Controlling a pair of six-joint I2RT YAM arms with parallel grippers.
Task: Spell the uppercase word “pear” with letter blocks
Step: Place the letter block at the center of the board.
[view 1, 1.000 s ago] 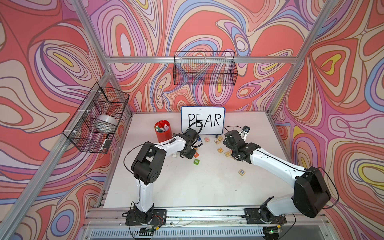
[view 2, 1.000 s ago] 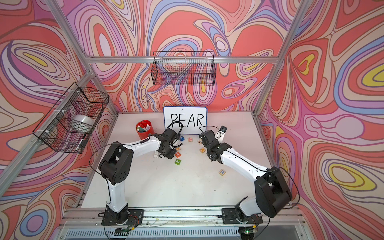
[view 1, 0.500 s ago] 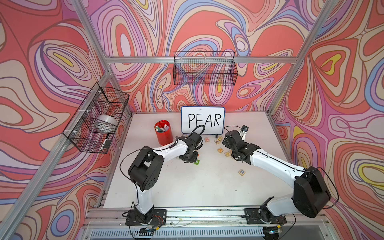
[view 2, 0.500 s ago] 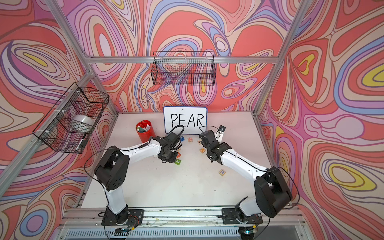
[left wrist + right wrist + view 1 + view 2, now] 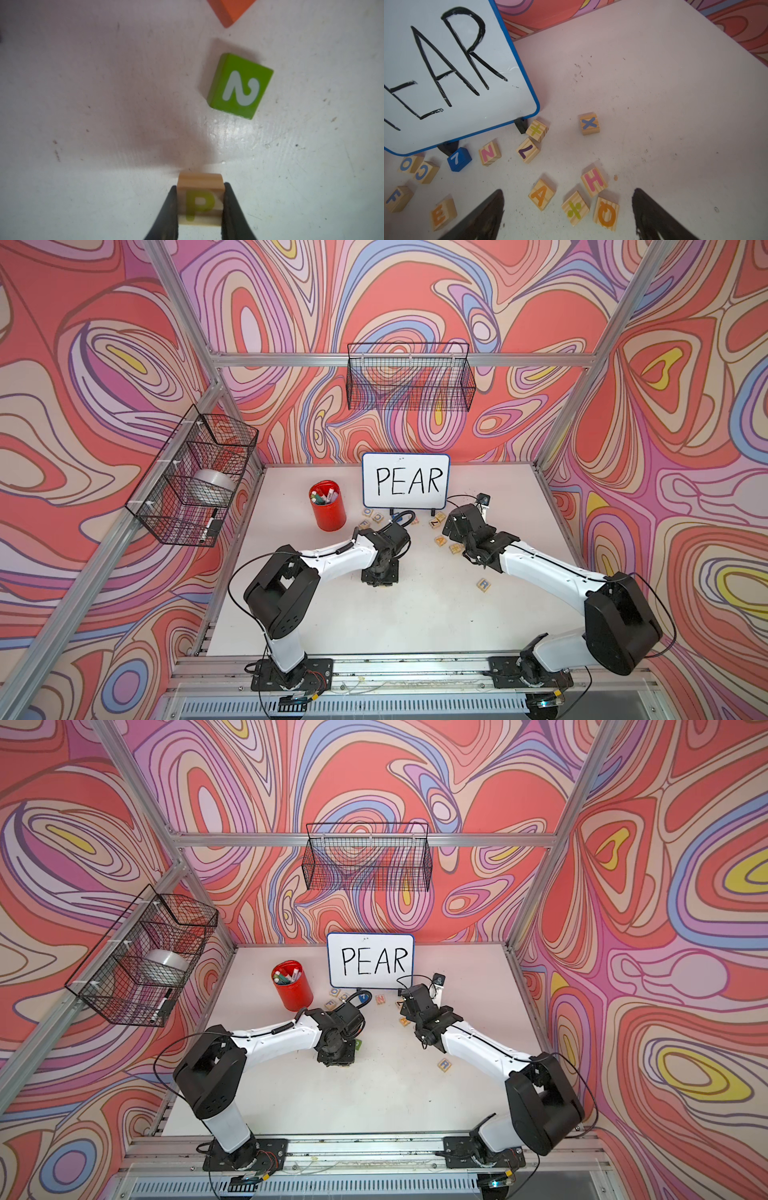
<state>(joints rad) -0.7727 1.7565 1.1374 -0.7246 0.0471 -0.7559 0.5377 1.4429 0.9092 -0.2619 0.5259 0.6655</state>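
- While the left hand [image 5: 200,187] pinched the P block [image 5: 199,199] between its fingers close to the counter [image 5: 83,104], a green 2 cube [image 5: 240,86] lay nearby.
- Right hand [image 5: 568,191] stood wide open, holding nothing, above the A block [image 5: 541,194].
- E block [image 5: 443,214] lay near the whiteboard [image 5: 405,486], left of the A block, among other letter cubes.
- R block [image 5: 483,584] sat alone on the right, nearer than the rest.

Green number cube [image 5: 239,86] — yellow-green P block [image 5: 200,204]

P block [image 5: 200,204] blurred; orange cube [image 5: 230,9] cut off at view edge
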